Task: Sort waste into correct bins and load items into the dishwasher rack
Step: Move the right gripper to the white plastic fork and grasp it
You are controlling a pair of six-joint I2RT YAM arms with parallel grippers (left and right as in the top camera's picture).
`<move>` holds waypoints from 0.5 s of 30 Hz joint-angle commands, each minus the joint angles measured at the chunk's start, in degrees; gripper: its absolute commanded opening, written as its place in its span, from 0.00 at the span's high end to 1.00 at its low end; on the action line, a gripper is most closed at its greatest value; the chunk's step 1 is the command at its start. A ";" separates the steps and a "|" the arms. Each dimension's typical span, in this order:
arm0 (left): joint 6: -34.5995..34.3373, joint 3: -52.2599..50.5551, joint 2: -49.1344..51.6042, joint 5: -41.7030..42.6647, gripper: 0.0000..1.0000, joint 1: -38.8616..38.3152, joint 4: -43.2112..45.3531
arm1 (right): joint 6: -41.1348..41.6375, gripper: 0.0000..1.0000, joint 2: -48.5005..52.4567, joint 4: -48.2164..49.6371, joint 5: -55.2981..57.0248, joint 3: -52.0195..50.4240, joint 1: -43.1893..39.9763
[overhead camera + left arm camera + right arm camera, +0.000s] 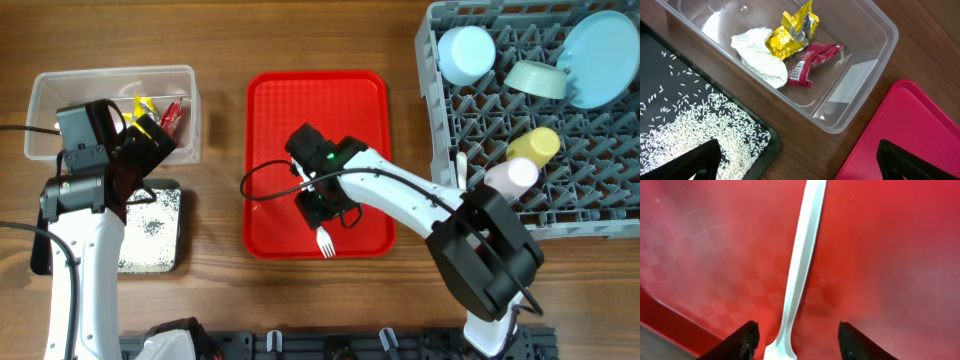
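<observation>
A white plastic fork (801, 265) lies on the flat red serving tray (316, 110), near its front edge (325, 242). My right gripper (799, 341) is open, low over the tray, one finger on each side of the fork's handle. My left gripper (805, 167) is open and empty, above the table between the black tray (771, 146) and the clear tub (865, 65). The tub holds the white tissue (760, 57), yellow foil wrapper (792, 35) and red-and-clear wrapper (810, 62). White rice grains (705, 132) lie in the black tray.
The grey dishwasher rack (470, 120) at the right holds a light blue bowl (467, 53), pale green bowl (536, 78), light blue plate (602, 57), yellow cup (535, 146) and white cup (513, 177). A white utensil (461, 165) stands at its left wall.
</observation>
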 commanded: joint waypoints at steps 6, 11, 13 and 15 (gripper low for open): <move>0.07 0.87 0.22 -0.76 0.00 0.31 0.11 | 0.87 0.56 2.38 -1.29 4.33 -0.35 3.04; 0.07 0.87 0.22 -0.76 0.00 0.31 0.11 | 2.43 0.79 2.40 -1.46 5.40 -0.35 3.19; 0.07 0.87 0.22 -0.76 0.00 0.31 0.11 | 3.48 0.87 2.38 -1.49 5.68 -0.35 3.19; 0.07 0.87 0.22 -0.76 0.00 0.31 0.11 | 3.72 0.90 2.40 -1.62 6.05 -0.35 3.19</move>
